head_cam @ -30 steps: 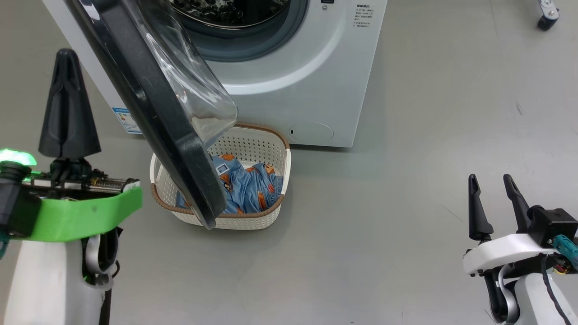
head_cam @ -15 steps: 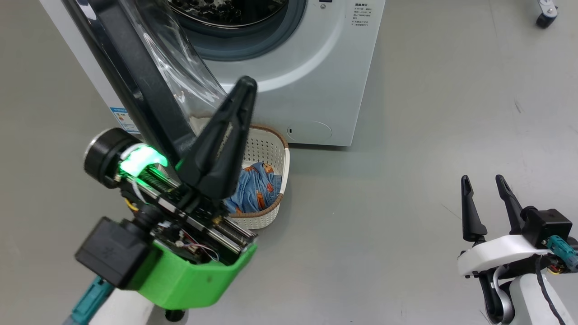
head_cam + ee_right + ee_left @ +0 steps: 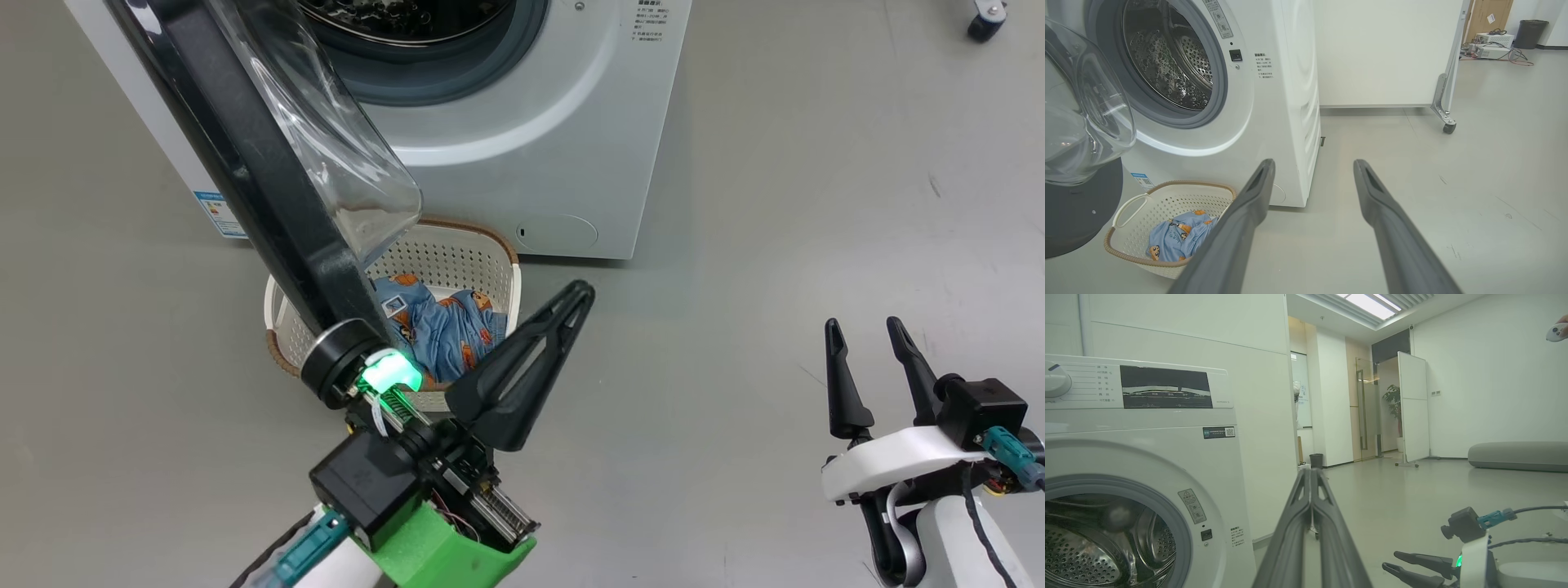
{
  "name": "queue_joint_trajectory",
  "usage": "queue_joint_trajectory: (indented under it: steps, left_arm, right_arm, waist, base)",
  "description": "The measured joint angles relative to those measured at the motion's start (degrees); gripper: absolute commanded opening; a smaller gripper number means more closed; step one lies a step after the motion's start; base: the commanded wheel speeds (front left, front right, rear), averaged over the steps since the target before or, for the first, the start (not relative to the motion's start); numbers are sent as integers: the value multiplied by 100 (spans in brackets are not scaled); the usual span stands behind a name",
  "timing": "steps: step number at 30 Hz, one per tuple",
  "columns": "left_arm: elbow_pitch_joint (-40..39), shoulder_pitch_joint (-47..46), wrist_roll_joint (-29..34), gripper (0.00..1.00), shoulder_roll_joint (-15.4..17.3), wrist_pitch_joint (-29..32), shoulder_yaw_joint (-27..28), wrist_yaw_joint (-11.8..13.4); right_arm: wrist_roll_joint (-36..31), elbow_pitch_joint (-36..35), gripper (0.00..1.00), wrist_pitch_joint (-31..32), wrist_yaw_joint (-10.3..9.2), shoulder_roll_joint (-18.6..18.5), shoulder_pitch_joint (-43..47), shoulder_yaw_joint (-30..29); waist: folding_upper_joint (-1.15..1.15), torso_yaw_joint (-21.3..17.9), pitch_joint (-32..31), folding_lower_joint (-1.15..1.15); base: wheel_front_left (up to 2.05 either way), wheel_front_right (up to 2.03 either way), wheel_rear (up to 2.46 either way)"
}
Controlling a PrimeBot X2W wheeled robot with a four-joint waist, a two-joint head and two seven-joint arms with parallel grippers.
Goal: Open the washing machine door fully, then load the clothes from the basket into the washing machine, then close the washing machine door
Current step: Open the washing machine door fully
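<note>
swinging in from the far left, outside the washing machine door (image 3: 269,188), my left hand (image 3: 578,292) has crossed in front of it and now sits low in the middle of the head view. its fingers are pressed together on nothing and slant up to the right, just past the right side of the basket (image 3: 457,261). my right hand (image 3: 863,327) waits well off to the right, fingers spread and empty. the door stands out from the washing machine (image 3: 531,147) with the drum wide open behind it, and its lower edge hangs over the left part of the basket; whether it is at full swing i cannot tell. the clothes (image 3: 445,331) lie bunched in the basket, which sits on the floor (image 3: 735,245) right against the machine's front. i judge the opening step is done or nearly so, and loading comes next. that calls for spreading my left fingers, tipping them down and reaching in past the door's rim without knocking it. the floor is smooth grey with a few scuffs. around it are white walls, a ceiling light, a glass door, a plant, a long grey cushion and a white partition on casters.
</note>
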Motion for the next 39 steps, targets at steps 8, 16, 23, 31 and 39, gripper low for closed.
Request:
queue_joint_trajectory:
  steps: [8, 16, 23, 31, 39]
  left_arm:
    - [476, 197, -53, 0, 103, 1, -294, 0]
    - [1050, 328, -200, 0, 127, 2, -142, 0]
    - [1457, 421, -343, 0, 98, 7, 71, 0]
    - [1735, 398, -457, 0, -24, 8, 442, 0]
    - [2075, 362, -493, 0, -21, 8, 789, 0]
  right_arm:
    - [-2, 36, 100, 0, 44, 4, -1, -35]
    - [-46, 52, 100, 0, 80, 16, -1, -59]
    - [-51, 52, 100, 0, 104, 32, -2, -98]
    - [-49, 55, 100, 0, 129, 53, -7, -122]
    - [-51, 47, 100, 0, 131, 56, -17, -176]
  waist:
    - [0, 3, 18, 0]
    - [0, 1, 34, 0]
    - [0, -12, 86, 0]
    - [0, -16, 143, 0]
    - [0, -27, 268, 0]
  base:
    - [0, 0, 0]
    - [0, 0, 0]
    - [0, 0, 0]
    - [0, 0, 0]
    - [0, 0, 0]
